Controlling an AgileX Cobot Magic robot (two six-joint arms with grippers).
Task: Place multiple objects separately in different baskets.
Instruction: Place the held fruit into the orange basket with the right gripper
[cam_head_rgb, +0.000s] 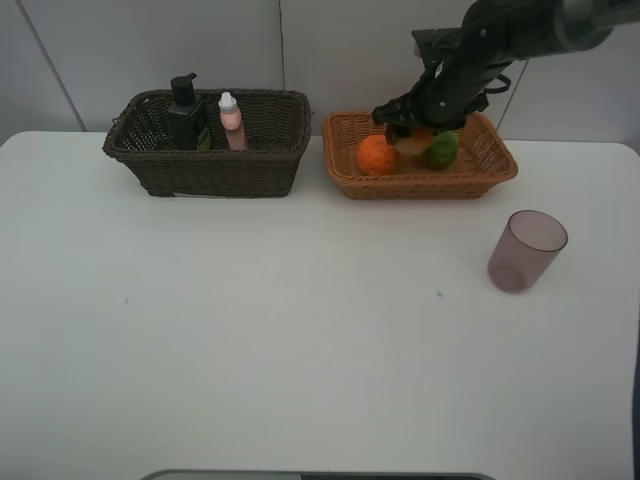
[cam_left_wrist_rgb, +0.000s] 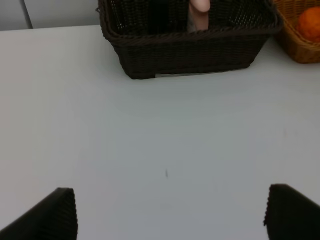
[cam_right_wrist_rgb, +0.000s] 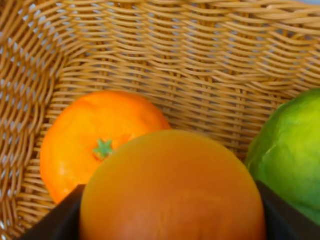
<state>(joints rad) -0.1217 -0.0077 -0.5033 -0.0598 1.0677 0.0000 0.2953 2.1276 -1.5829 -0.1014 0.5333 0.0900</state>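
My right gripper (cam_head_rgb: 412, 135) is shut on the red-yellow peach-like fruit (cam_right_wrist_rgb: 172, 190), low inside the light tan basket (cam_head_rgb: 420, 185). The peach (cam_head_rgb: 412, 143) sits between the orange (cam_head_rgb: 377, 155) and the green citrus fruit (cam_head_rgb: 440, 150), which both lie in that basket. The dark brown basket (cam_head_rgb: 205, 165) holds the dark green pump bottle (cam_head_rgb: 185, 112) and the pink white-capped bottle (cam_head_rgb: 232, 122), both upright. The purple cup (cam_head_rgb: 525, 250) stands on the table at the right. My left gripper (cam_left_wrist_rgb: 167, 215) is open and empty over bare table, in front of the dark basket (cam_left_wrist_rgb: 190, 50).
The two baskets stand side by side at the back of the white table (cam_head_rgb: 300, 330), near the wall. In the right wrist view the wicker wall (cam_right_wrist_rgb: 175, 60) rises close behind the fruits. The left arm does not show in the high view.
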